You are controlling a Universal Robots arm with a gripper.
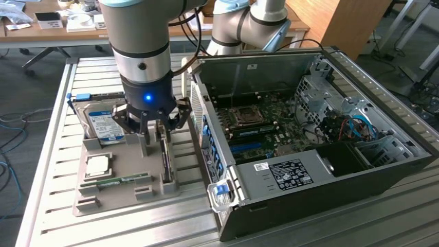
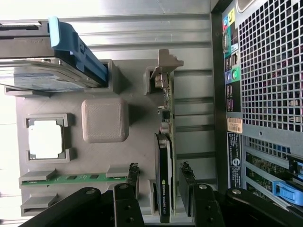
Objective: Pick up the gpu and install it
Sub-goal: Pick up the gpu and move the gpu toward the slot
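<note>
Slatted metal table fills my exterior view, with cluttered desks behind it. From here the gpu is only a thin dark strip standing on edge in a grey holder tray, and the arm covers its far end. In the wrist view the gpu is easier to read: black cooler face, green board edge and pale bracket at the far end. Its near end shows between the gripper's fingers and its lower edge sits down in the tray's slot. The print on the cooler reads NVIDIA QUADRO, turned sideways.

On the same tray sit a hard drive in a blue caddy, a processor and a green memory stick. An open computer case stands just beside the tray on the exterior view's right, its motherboard exposed.

The gripper hangs directly over the card, fingers spread wide, one on each side of it. I see a gap on both sides, so it grips nothing.
</note>
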